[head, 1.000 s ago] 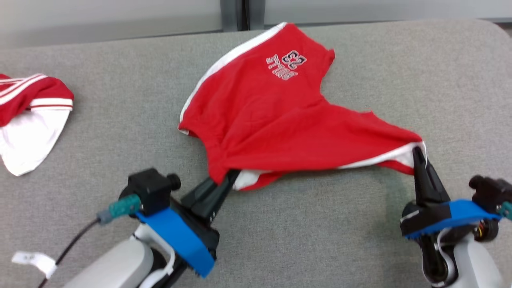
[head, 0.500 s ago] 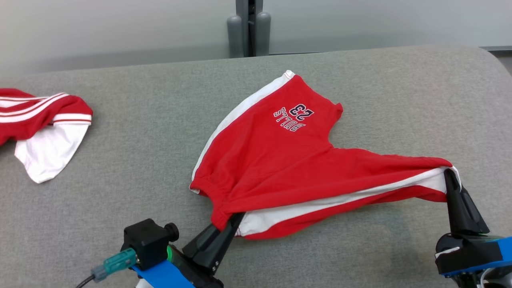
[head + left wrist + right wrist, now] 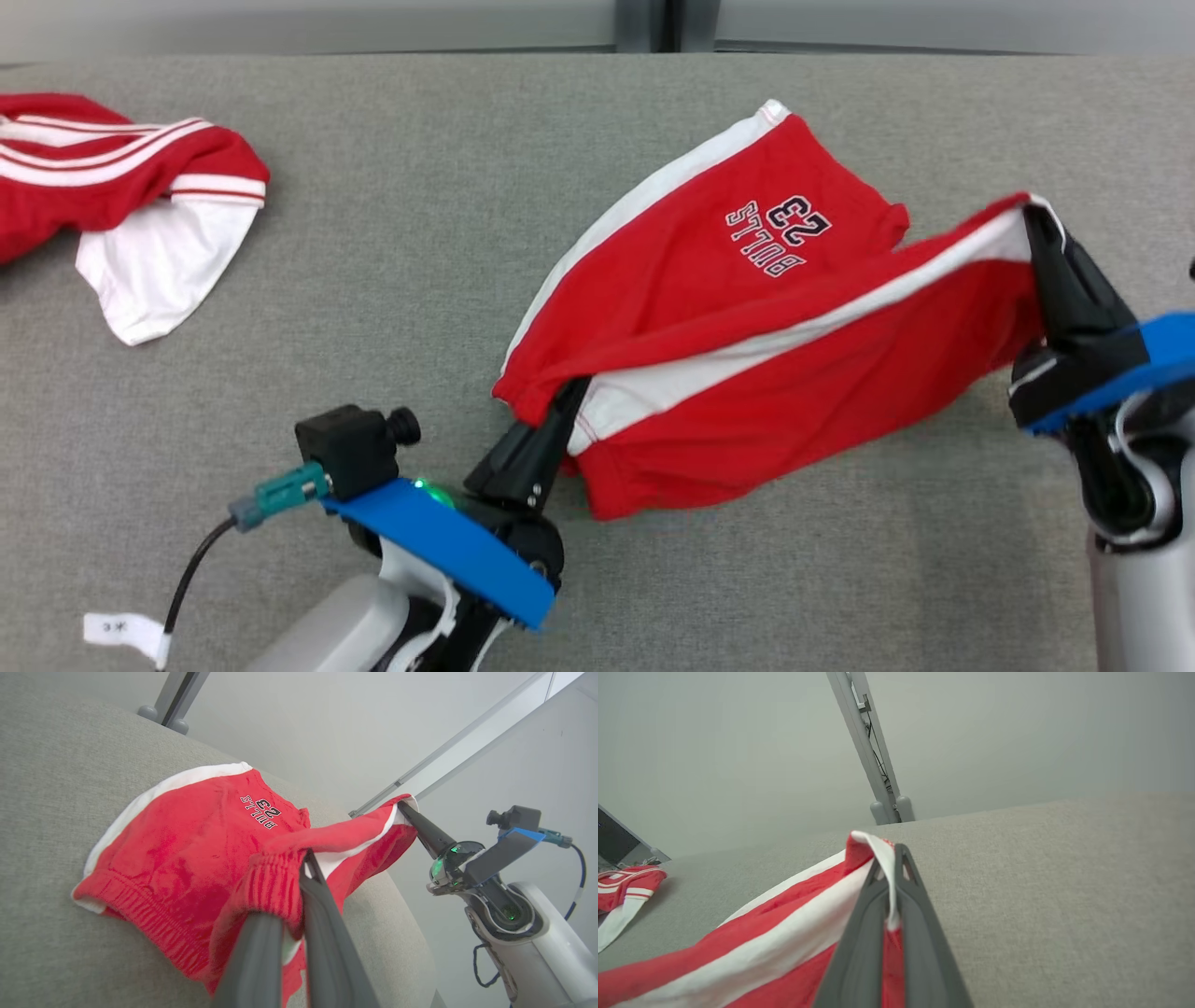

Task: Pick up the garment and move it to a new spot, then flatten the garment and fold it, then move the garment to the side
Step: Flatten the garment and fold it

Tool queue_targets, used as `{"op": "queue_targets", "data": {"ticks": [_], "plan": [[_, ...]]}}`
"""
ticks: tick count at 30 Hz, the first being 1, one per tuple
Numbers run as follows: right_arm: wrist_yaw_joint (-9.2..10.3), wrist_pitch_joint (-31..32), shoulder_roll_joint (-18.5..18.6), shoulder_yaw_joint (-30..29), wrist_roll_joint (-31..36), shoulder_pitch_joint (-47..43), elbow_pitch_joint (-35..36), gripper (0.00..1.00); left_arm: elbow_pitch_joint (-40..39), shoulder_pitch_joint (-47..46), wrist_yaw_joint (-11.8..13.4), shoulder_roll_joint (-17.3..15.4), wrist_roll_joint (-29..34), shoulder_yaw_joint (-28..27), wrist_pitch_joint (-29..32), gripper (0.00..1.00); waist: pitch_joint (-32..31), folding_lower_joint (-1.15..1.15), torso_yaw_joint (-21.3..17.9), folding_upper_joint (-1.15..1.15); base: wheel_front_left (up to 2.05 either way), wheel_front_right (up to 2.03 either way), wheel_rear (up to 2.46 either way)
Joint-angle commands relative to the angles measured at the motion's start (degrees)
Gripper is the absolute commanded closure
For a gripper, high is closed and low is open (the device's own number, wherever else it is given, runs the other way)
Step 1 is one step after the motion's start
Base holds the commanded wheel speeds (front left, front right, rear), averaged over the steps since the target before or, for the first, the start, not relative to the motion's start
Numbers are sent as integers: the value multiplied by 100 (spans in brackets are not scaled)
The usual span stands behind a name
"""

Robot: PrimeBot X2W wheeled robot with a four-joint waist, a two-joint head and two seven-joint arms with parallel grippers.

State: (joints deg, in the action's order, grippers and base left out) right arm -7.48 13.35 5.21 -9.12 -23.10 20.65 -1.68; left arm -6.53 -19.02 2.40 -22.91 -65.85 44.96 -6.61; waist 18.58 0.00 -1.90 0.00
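Red shorts (image 3: pixel 747 327) with white side stripes and a "BULLS 23" print hang partly lifted over the grey padded table (image 3: pixel 420 280). My left gripper (image 3: pixel 571 397) is shut on the elastic waistband corner near the table's front middle, the same pinch showing close up on the shorts (image 3: pixel 196 858) in the left wrist view. My right gripper (image 3: pixel 1036 219) is shut on the white-striped hem corner at the right, raised and carried over the rest of the cloth. In the right wrist view the striped edge of the shorts (image 3: pixel 784 919) runs off to the lower left.
A second red and white garment (image 3: pixel 121 205) lies crumpled at the table's far left, seen small as the garment (image 3: pixel 621 891) in the right wrist view. A grey post (image 3: pixel 663 23) stands behind the table's far edge. A white cable tag (image 3: pixel 117 630) hangs by my left arm.
The head camera has shifted between frames. My right gripper has lifted its corner up and back over the shorts, so the lower leg now drapes just below the print. The left gripper keeps its hold.
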Motion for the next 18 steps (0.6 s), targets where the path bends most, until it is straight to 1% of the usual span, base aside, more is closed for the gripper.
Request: {"op": "queue_targets", "data": {"ticks": [1, 6, 9, 13, 18], "plan": [[-2, 70, 142, 54, 142, 269, -128, 100, 96, -188, -26, 70, -86, -89, -1, 100, 213, 0, 201, 0, 0, 0, 0], [-2, 441, 400, 262, 366, 1582, -1087, 100, 680, -735, -87, 457, -431, -295, 183, 100, 600, 0, 503, 0, 0, 0, 0], [-2, 564, 503, 362, 531, 2236, -1683, 100, 993, -1065, -119, 629, -446, -323, 240, 100, 810, 0, 667, 0, 0, 0, 0], [-2, 525, 567, 307, 774, 2925, -2465, 100, 1398, -1396, -175, 842, -465, -348, 259, 100, 1010, 0, 858, 0, 0, 0, 0], [-2, 332, 589, 178, 1055, 3486, -3279, 100, 1862, -1684, -269, 1063, -337, -296, 143, 100, 1152, 0, 1036, 0, 0, 0, 0]]}}
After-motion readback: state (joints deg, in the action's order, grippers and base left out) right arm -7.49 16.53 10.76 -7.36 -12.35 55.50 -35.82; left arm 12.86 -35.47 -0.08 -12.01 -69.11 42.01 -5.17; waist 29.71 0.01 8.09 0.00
